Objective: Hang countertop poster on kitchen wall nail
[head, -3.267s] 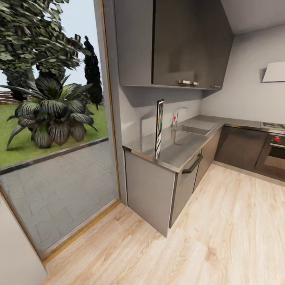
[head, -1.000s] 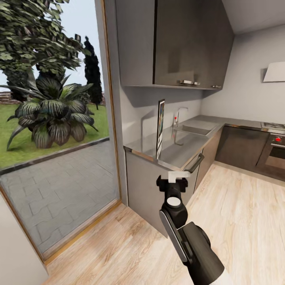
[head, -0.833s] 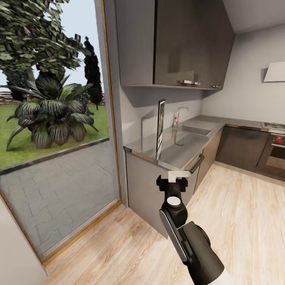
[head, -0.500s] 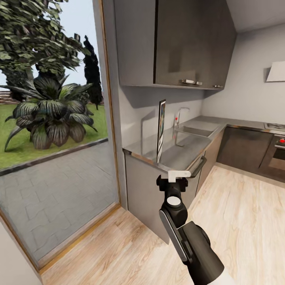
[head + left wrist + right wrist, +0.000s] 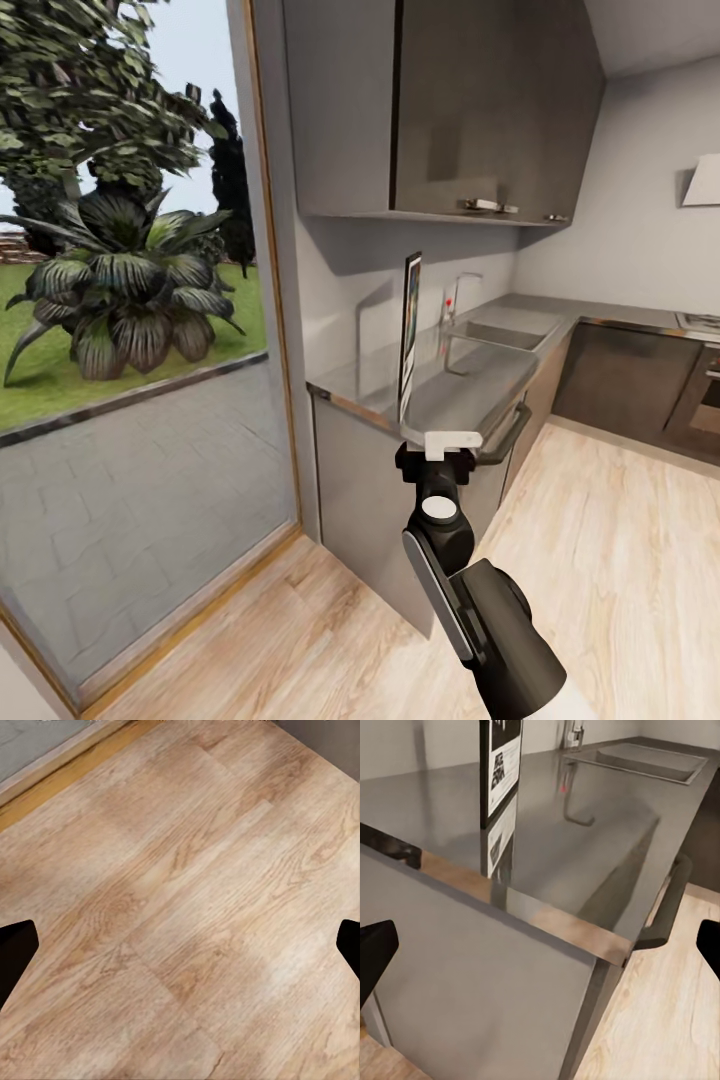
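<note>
Just one poster point(image 5: 408, 322), upright

The right arm's glossy black forearm casing point(image 5: 505, 640) carries a grey strip along its edge. A rounded black wrist joint bears a white circular cap point(image 5: 437, 508). Above sits a black block topped by a white bracket point(image 5: 452, 441). Black fingertips point(image 5: 375, 956) show at the wrist pictures' edges.

1. Your right gripper point(image 5: 437, 462) hangs raised just before the worktop point(image 5: 470, 385).
2. The poster point(image 5: 408, 335) stands upright, edge-on, near the worktop's front corner, beside the window point(image 5: 130, 330).
</note>
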Robot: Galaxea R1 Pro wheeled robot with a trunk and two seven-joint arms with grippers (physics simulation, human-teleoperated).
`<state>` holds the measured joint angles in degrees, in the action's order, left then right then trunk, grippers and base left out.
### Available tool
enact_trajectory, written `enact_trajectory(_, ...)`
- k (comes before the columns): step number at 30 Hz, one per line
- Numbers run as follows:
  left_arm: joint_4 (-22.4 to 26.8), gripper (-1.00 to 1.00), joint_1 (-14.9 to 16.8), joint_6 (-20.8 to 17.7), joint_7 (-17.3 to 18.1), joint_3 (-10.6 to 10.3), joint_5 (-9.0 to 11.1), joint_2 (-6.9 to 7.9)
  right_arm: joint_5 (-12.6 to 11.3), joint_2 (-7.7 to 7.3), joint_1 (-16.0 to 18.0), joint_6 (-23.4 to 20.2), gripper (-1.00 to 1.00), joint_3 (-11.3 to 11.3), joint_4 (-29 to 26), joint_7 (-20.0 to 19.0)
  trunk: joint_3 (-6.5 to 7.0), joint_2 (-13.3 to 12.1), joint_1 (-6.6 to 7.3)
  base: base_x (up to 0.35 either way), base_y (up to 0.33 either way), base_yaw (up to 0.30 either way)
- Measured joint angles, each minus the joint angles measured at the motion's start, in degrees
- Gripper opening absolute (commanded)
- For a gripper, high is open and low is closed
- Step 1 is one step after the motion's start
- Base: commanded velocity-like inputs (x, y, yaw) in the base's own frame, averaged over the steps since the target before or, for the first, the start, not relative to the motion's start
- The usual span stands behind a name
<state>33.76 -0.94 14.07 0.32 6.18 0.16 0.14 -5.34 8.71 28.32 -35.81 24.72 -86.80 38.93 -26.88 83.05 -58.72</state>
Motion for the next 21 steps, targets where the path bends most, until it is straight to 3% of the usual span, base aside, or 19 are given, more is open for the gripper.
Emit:
enact_trajectory(15,0.0,1.00,0.0,0.0,0.0,0.0,0.0,0.04,-0.2,0.00,1.7,-0.1,1.00,0.0,0.0,0.1,0.00,0.0,0.00,0.135,0.002,0.000)
enact_trajectory(21,0.0,1.00,0.0,0.0,0.0,0.0,0.0,0.04,-1.4,-0.01,2.4,-0.3,1.00,0.0,0.0,0.3,0.00,0.0,0.01,0.144,0.124,0.000)
